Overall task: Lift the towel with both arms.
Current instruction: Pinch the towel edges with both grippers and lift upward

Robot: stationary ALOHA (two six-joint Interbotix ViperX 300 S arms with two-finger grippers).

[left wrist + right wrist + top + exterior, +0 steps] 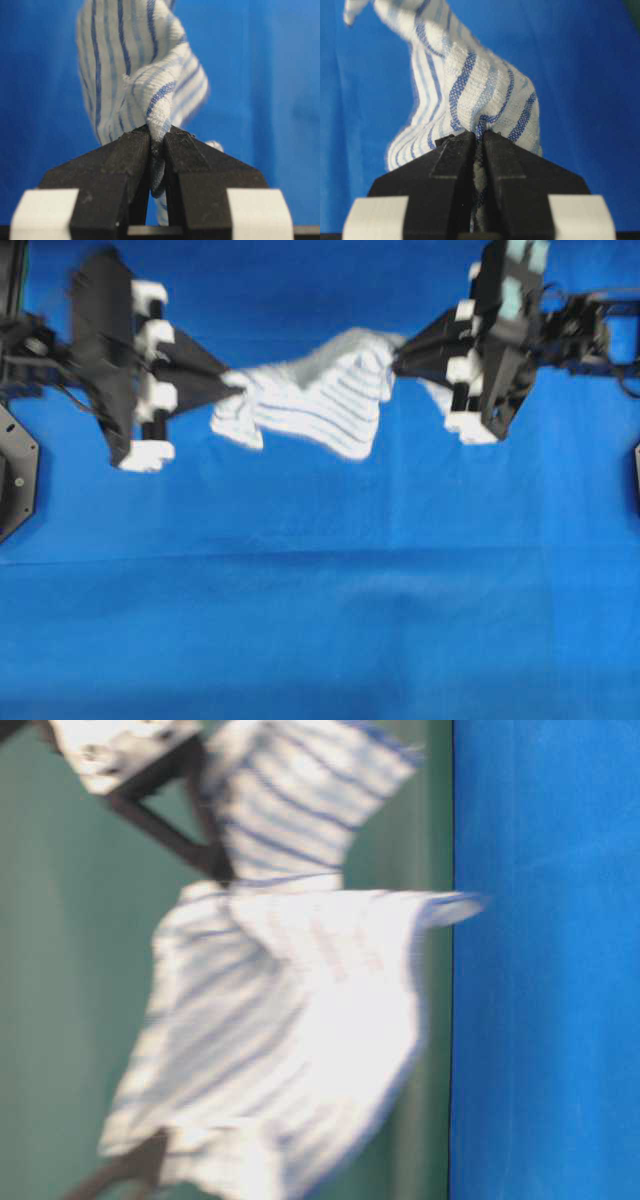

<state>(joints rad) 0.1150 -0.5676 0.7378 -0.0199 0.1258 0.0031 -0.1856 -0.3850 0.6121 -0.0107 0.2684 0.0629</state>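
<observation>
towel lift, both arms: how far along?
Done: left gripper and right gripper are each shut on an end of the towel. In hand: it hangs stretched between them, clear of the blue cloth in the table-level view. Left: at most, more height; blur hides any motion.

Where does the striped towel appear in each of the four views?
Overhead: towel at upper centre, between both pincers.
Table-level: fills the left and centre.
Left wrist: centre, pinched.
Right wrist: centre, pinched.
Shared landmark: blue cloth.
</observation>
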